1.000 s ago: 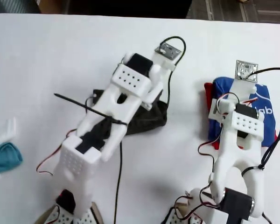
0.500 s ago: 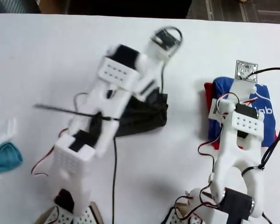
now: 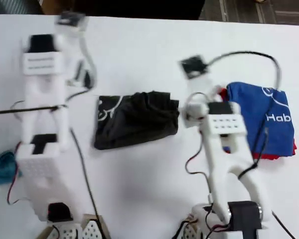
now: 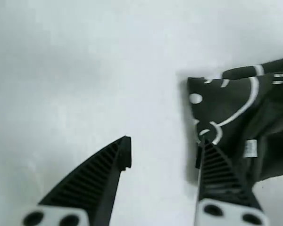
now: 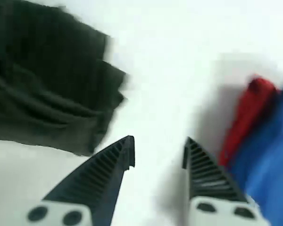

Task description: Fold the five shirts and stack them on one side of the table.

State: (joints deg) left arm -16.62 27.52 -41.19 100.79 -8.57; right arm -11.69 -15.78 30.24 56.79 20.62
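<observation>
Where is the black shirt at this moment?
In the high view the black shirt lies mid-way across the table, apart from the blue shirt on its right. The open left tool hangs at its printed edge.

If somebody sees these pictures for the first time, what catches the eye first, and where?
The rumpled black shirt lies in the middle of the white table. To its right, a folded blue shirt rests on a red shirt. The left gripper and the right gripper are both open and hold nothing.
</observation>
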